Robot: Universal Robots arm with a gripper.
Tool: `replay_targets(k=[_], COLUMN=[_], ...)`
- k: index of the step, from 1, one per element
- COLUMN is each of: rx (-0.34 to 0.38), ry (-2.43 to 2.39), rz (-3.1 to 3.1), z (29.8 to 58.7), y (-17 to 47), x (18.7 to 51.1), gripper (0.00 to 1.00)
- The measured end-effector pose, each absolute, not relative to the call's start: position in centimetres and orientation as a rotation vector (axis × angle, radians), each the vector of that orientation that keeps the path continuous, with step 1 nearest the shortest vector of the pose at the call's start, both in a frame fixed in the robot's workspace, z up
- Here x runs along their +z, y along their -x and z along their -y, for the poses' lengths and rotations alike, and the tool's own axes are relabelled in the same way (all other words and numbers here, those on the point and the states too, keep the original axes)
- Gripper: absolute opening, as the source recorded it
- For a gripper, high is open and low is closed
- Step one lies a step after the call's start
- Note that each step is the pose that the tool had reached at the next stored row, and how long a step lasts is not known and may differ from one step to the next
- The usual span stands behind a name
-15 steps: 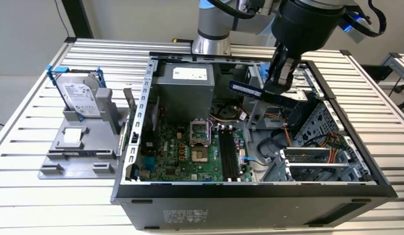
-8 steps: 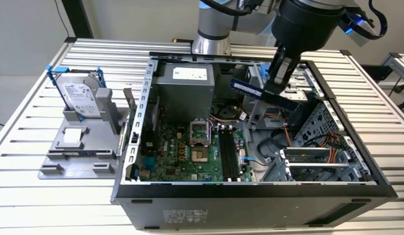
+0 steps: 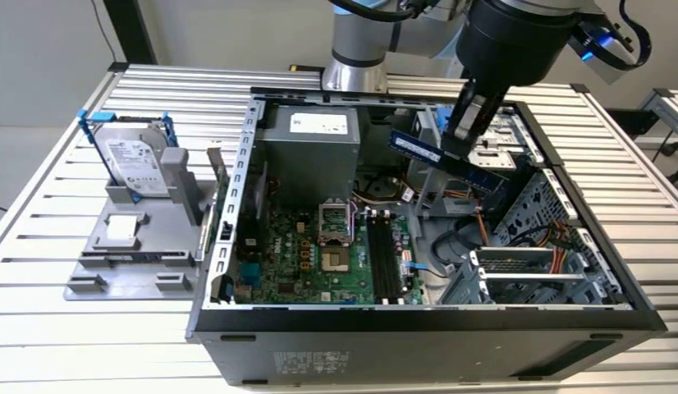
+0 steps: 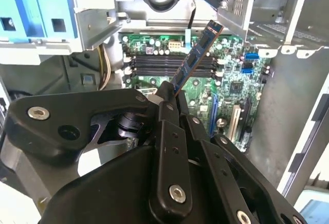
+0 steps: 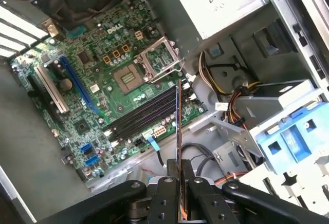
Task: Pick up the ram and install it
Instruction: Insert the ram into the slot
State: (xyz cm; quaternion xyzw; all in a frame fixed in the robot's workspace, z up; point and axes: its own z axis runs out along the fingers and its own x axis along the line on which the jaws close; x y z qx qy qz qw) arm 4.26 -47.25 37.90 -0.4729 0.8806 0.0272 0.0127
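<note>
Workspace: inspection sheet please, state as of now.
Surface: slatted table, open case on it.
Job's things: ram tilted, held above the motherboard; slots look empty.
Clutter: hard drive upright in a grey fixture, beside the case on the exterior view's left.
Gripper: gripper shut on ram.
Cables: wire bundles inside the case.
Surroundings: arm base behind the case.

Bright, even, diffuse light covers the slatted counter [image 3: 54, 328]; shadows are soft, deepest inside the computer case [image 3: 427, 324]. A blue lamp [image 3: 588, 51] glows at two o'clock in the exterior view. In both wrist views the black claw [image 4: 169, 91] [image 5: 179, 171] carries dull sheen; the ram [image 4: 198, 54] [image 5: 178, 126] it clamps looks crisp.
</note>
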Motion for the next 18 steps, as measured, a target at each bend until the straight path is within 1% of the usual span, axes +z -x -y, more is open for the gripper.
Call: replay_targets(k=[18], rx=[0.076], ry=[1.102], rz=[-2.908], z=[47.25], y=[-4.26], x=[37.89], gripper=[0.0])
